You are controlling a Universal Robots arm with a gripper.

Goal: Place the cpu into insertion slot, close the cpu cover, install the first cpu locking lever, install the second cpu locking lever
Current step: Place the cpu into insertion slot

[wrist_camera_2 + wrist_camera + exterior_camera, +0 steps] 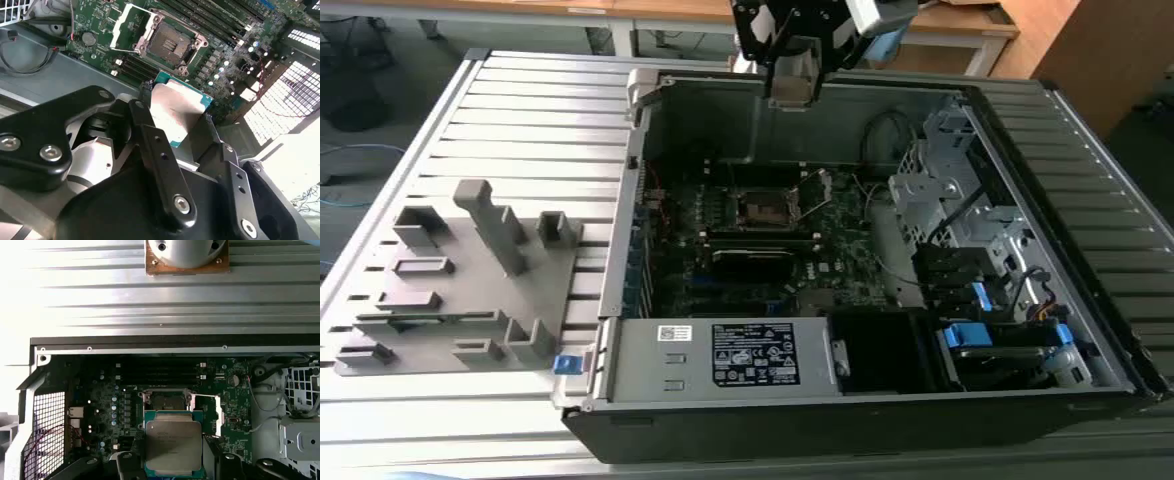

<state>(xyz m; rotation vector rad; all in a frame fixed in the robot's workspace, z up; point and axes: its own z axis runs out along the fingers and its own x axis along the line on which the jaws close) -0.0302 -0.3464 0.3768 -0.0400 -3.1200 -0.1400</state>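
My gripper (794,92) hangs above the far wall of the open computer case (634,200) and is shut on the cpu. The cpu (175,112) is a flat square chip with a silver top and a green edge, held between the two black fingers (150,145) in both wrist views (172,447). The insertion slot (765,207) lies on the motherboard below and apart from the chip, its dark centre bare (170,45) (166,401). The cpu cover (120,27) stands swung open beside the slot (218,415).
A labelled grey power-supply box (720,355) fills the case's near side. Drive bays and cables (961,210) crowd the exterior view's right. Long black memory slots (750,242) run near the socket. A grey fixture board with blocks (454,280) lies on the slatted table at the exterior view's left.
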